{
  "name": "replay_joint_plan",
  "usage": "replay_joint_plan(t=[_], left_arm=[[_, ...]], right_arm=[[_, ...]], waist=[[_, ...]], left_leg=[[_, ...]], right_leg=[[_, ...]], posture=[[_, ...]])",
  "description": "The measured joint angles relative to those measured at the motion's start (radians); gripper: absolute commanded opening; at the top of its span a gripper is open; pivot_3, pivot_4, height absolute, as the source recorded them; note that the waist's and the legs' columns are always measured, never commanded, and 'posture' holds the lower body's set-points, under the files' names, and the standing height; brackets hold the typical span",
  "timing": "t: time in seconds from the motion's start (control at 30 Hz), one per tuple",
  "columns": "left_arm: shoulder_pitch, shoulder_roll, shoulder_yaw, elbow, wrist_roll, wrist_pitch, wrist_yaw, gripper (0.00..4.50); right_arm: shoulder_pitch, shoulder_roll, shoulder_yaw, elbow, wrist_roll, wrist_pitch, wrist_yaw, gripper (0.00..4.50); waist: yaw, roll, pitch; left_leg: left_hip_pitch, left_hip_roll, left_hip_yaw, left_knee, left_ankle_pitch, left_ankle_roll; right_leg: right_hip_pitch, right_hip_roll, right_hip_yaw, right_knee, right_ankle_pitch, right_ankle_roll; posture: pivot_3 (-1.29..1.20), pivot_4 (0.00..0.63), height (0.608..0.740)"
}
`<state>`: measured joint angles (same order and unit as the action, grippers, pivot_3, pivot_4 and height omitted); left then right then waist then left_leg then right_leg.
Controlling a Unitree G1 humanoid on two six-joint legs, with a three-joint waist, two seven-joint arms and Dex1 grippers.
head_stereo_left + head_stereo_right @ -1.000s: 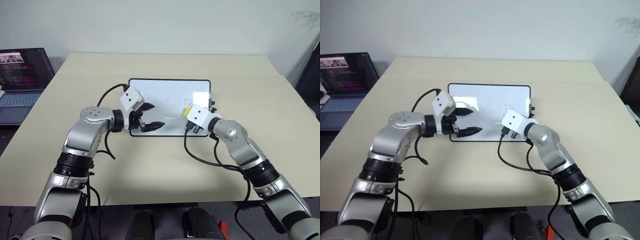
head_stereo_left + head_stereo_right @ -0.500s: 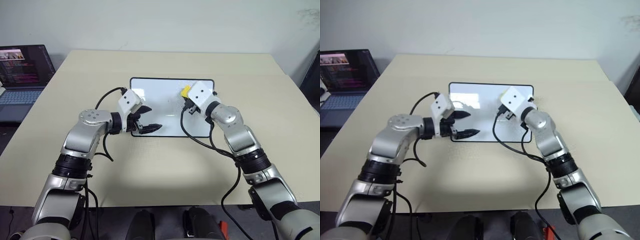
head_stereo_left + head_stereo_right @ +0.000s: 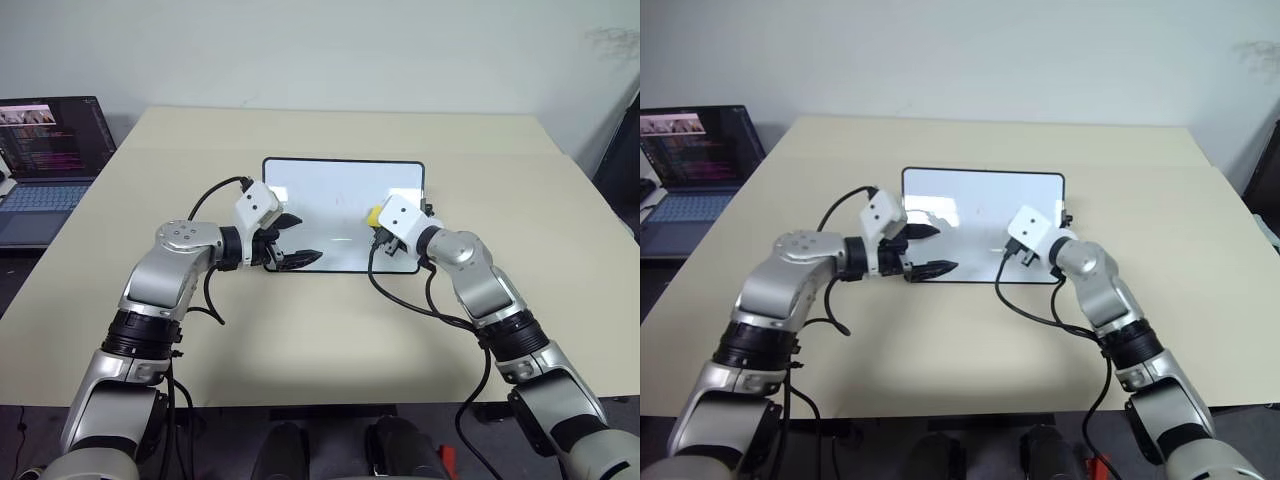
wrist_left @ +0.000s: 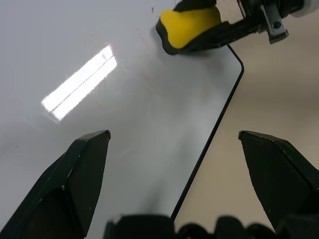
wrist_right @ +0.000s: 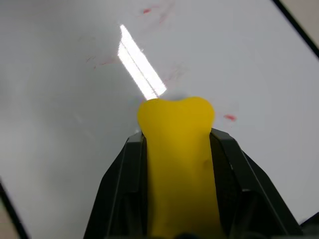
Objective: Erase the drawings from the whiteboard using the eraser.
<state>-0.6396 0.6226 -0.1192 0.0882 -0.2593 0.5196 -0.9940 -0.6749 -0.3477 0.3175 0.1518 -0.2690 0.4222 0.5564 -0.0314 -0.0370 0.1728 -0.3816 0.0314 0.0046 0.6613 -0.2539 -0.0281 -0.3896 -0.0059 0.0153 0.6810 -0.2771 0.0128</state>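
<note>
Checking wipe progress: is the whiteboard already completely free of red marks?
No: in the right wrist view faint red drawings remain on the whiteboard around the yellow eraser held in the right claw.

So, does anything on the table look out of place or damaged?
Nothing stands out. The whiteboard lies flat and square on the table. The right gripper squeezes the yellow eraser, so its tip bulges slightly. A few faint red drawings remain.
</note>
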Motion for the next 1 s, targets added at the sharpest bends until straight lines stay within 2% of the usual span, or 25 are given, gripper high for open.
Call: replay_joint_plan(t=[0.2, 0.37, 0.53, 0.9, 1.0], left_arm=[[0.001, 0.008, 0.001, -0.006, -0.001, 0.002, 0.000, 4.50], [0.004, 0.010, 0.001, -0.006, -0.003, 0.003, 0.000, 4.50], [0.004, 0.010, 0.001, -0.006, -0.003, 0.003, -0.001, 4.50], [0.004, 0.015, 0.002, -0.006, -0.003, 0.003, -0.001, 4.50], [0.004, 0.015, 0.002, -0.006, -0.003, 0.003, -0.001, 4.50]], right_arm=[[0.001, 0.059, -0.044, -0.004, 0.042, -0.006, -0.029, 1.32], [-0.066, 0.071, -0.116, -0.002, 0.057, -0.043, -0.116, 1.31], [-0.088, 0.051, -0.128, 0.043, 0.051, -0.069, -0.147, 1.31], [0.042, -0.045, -0.016, -0.011, 0.005, -0.101, -0.055, 1.31], [0.065, -0.057, 0.010, -0.019, -0.008, -0.101, -0.031, 1.31]], waist=[[-0.002, 0.001, 0.001], [0.000, 0.002, 0.002], [0.002, 0.002, 0.002], [-0.001, 0.001, 0.001], [-0.001, 0.001, 0.001]], left_leg=[[0.000, 0.001, 0.000, -0.001, 0.000, 0.000], [-0.021, 0.001, 0.000, 0.000, 0.000, -0.001], [-0.022, 0.000, 0.000, -0.002, -0.003, -0.001], [-0.012, -0.001, 0.001, 0.001, -0.002, 0.003], [-0.002, 0.000, 0.001, 0.000, -0.001, 0.004]], right_leg=[[-0.001, 0.000, 0.001, 0.000, 0.000, 0.000], [-0.021, 0.001, 0.000, 0.003, 0.003, -0.005], [-0.021, -0.005, 0.000, -0.001, 0.000, -0.005], [-0.012, -0.001, 0.001, 0.001, 0.000, 0.000], [-0.003, 0.000, 0.001, 0.000, 0.000, 0.001]], posture=[[0.00, 0.150, 0.740], [0.00, 0.150, 0.740], [0.00, 0.150, 0.740], [0.00, 0.150, 0.740], [0.00, 0.150, 0.740]])
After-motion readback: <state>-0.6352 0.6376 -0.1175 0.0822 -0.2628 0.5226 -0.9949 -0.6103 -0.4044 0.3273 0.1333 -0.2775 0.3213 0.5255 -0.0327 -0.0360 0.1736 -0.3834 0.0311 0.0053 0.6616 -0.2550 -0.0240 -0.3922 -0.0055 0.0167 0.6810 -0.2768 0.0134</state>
